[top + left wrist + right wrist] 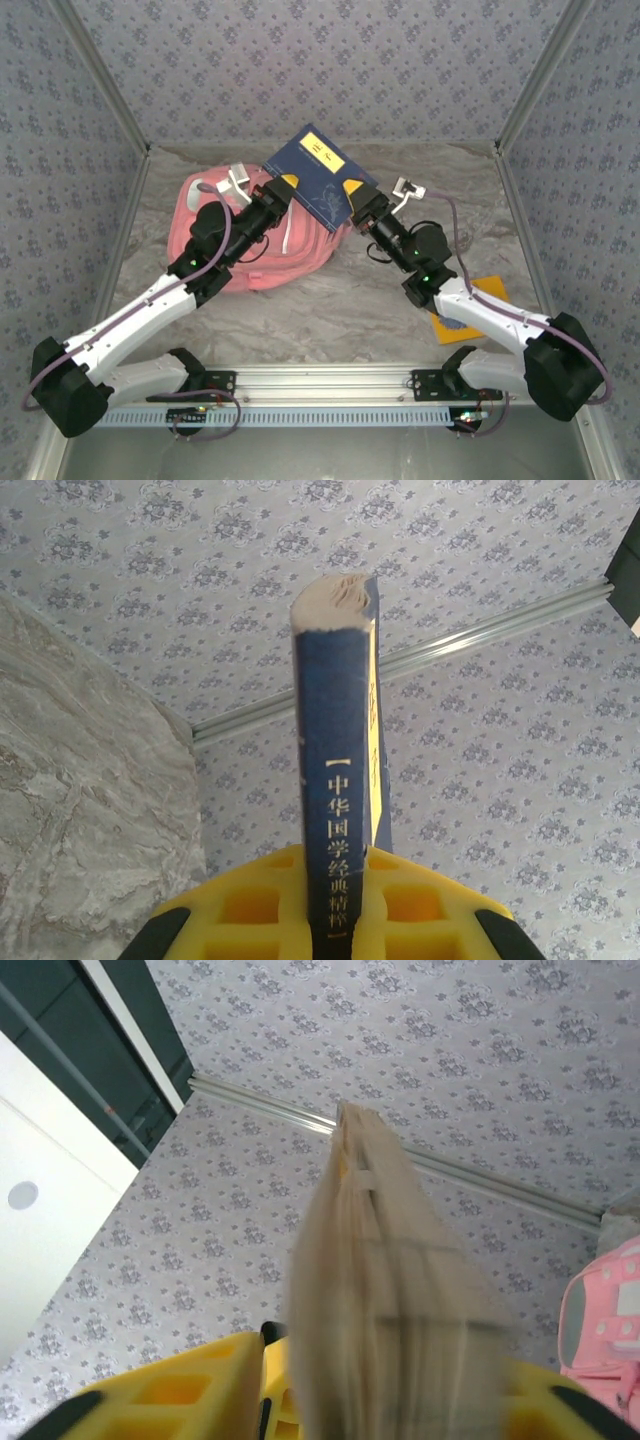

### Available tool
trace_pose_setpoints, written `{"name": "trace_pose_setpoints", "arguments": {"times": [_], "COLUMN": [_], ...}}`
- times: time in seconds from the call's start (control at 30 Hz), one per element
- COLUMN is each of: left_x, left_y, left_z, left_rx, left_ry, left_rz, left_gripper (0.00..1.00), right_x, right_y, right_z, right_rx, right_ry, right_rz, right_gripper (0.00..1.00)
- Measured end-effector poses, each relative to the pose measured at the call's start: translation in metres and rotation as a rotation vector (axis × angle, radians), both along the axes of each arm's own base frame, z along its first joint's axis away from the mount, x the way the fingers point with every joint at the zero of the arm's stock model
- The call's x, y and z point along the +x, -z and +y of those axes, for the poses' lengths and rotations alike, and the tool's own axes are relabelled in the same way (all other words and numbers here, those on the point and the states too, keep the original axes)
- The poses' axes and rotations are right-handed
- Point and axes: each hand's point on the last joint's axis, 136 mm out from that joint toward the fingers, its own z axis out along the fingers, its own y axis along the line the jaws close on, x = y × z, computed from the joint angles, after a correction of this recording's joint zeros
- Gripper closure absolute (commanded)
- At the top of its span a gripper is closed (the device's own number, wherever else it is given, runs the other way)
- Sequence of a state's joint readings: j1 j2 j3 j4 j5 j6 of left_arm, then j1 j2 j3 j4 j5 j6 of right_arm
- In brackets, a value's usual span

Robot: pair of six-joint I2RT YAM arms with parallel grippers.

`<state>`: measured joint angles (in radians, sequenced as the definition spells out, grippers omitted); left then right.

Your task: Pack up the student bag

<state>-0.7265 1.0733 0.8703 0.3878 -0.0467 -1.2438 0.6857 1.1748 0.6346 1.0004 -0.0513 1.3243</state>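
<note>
A dark blue book (pixel 318 175) with a yellow label hangs tilted above the student bag (pixel 265 268), a pink backpack lying flat on the table. My left gripper (pixel 283 192) is shut on the book's spine (pixel 335 730), its yellow fingers (pixel 250 910) pressed to both sides. My right gripper (pixel 355 197) is at the book's right side, its yellow fingers (pixel 170 1400) either side of the blurred page edge (pixel 390 1290). A narrow gap shows beside one finger. A corner of the bag (pixel 605 1310) shows at the right.
A flat orange-yellow item (pixel 478 298) lies on the table under the right arm. The small white camera mount on my right wrist is just right of the book. Patterned walls enclose the table on three sides.
</note>
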Motion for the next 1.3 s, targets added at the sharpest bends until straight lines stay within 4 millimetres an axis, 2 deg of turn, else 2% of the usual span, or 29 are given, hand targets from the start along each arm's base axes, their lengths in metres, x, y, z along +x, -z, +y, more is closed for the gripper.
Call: {"name": "trace_pose_setpoints", "arguments": {"times": [0.13, 0.17, 0.2, 0.27, 0.33, 0.43, 0.53, 0.6, 0.67, 0.77, 0.87, 0.93, 1.03, 1.17, 1.3], "left_x": [0.0, 0.0, 0.0, 0.0, 0.003, 0.009, 0.025, 0.04, 0.056, 0.068, 0.073, 0.079, 0.09, 0.097, 0.095], "left_y": [0.0, 0.001, 0.002, 0.009, 0.021, 0.035, 0.056, 0.077, 0.112, 0.167, 0.206, 0.215, 0.214, 0.21, 0.218], "left_z": [0.0, 0.001, 0.0, -0.001, 0.001, 0.009, 0.012, 0.011, 0.015, 0.028, 0.039, 0.04, 0.028, 0.013, 0.011], "left_rx": [-0.004, -0.002, 0.006, 0.053, 0.14, 0.295, 0.497, 0.63, 0.766, 0.916, 0.992, 1.01, 1.012, 1.003, 1.015], "left_ry": [-0.002, -0.004, -0.004, 0.0, -0.013, -0.034, -0.039, -0.026, -0.002, 0.055, 0.134, 0.177, 0.249, 0.316, 0.351], "left_rz": [0.0, 0.0, -0.001, 0.005, 0.026, 0.028, 0.061, 0.1, 0.165, 0.279, 0.375, 0.398, 0.384, 0.358, 0.373], "left_gripper": [1.0, 0.96, 0.9, 0.66, 0.57, 0.47, 0.46, 0.48, 0.49, 0.51, 0.58, 0.61, 0.67, 0.68, 0.68], "right_x": [0.003, 0.003, 0.004, 0.003, 0.003, 0.009, 0.013, 0.013, 0.013, 0.009, 0.002, -0.004, -0.01, -0.013, -0.013], "right_y": [0.005, 0.006, 0.008, 0.013, 0.021, 0.036, 0.054, 0.068, 0.084, 0.11, 0.136, 0.148, 0.158, 0.164, 0.167], "right_z": [0.001, 0.0, -0.001, -0.006, -0.021, -0.057, -0.093, -0.107, -0.119, -0.129, -0.134, -0.135, -0.138, -0.145, -0.151], "right_rx": [-0.013, -0.02, -0.027, -0.052, -0.082, -0.139, -0.212, -0.276, -0.342, -0.42, -0.491, -0.527, -0.567, -0.581, -0.573], "right_ry": [0.018, 0.023, 0.027, 0.04, 0.072, 0.164, 0.25, 0.278, 0.293, 0.283, 0.259, 0.241, 0.22, 0.214, 0.213], "right_rz": [0.012, 0.015, 0.02, 0.028, 0.046, 0.09, 0.141, 0.181, 0.226, 0.287, 0.344, 0.37, 0.394, 0.414, 0.435], "right_gripper": [0.92, 0.97, 1.0, 1.0, 1.0, 1.0, 1.0, 1.0, 1.0, 1.0, 1.0, 1.0, 1.0, 1.0, 1.0]}}
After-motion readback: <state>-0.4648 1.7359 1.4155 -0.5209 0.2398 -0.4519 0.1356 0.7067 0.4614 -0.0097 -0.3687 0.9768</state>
